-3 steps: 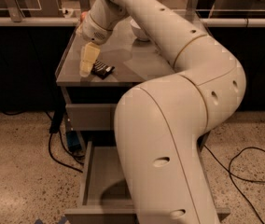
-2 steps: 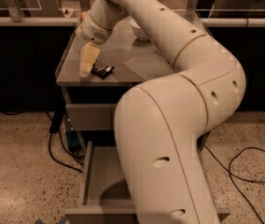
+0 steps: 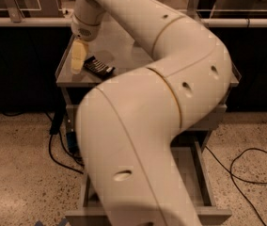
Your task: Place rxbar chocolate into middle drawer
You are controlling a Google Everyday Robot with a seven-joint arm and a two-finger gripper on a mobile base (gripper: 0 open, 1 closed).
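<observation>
Reaching in from the foreground, the robot's big cream arm (image 3: 171, 84) fills most of the view, bending up over a small grey cabinet (image 3: 119, 48) and ending at a wrist above the cabinet's left front corner. The gripper (image 3: 77, 62) hangs from that wrist, pale yellow and pointing down at a slant, with its tip at or just above the cabinet top; I cannot tell whether it touches the surface. It shows from this side as a single pale shape, so I cannot tell how far open it is either, and nothing can be seen held in it. The chocolate bar (image 3: 99, 68) lies flat on the cabinet top just to the right of the gripper and close to the front edge. It is a small black rectangle with rows of pale print, turned at a slant to that edge. Its left end sits right beside the gripper's tip, but whether the two touch is not clear. Low in the cabinet a drawer (image 3: 204, 173) stands pulled out toward the camera. Its pale side walls and front rim show on either side of the arm, which hides most of its inside. The cabinet stands on a speckled floor (image 3: 20, 182). One black cable (image 3: 253, 166) loops across the floor on the right and another (image 3: 53, 149) trails down by the cabinet's left side. Behind the cabinet runs a long dark counter (image 3: 246, 21) with a pale edge.
</observation>
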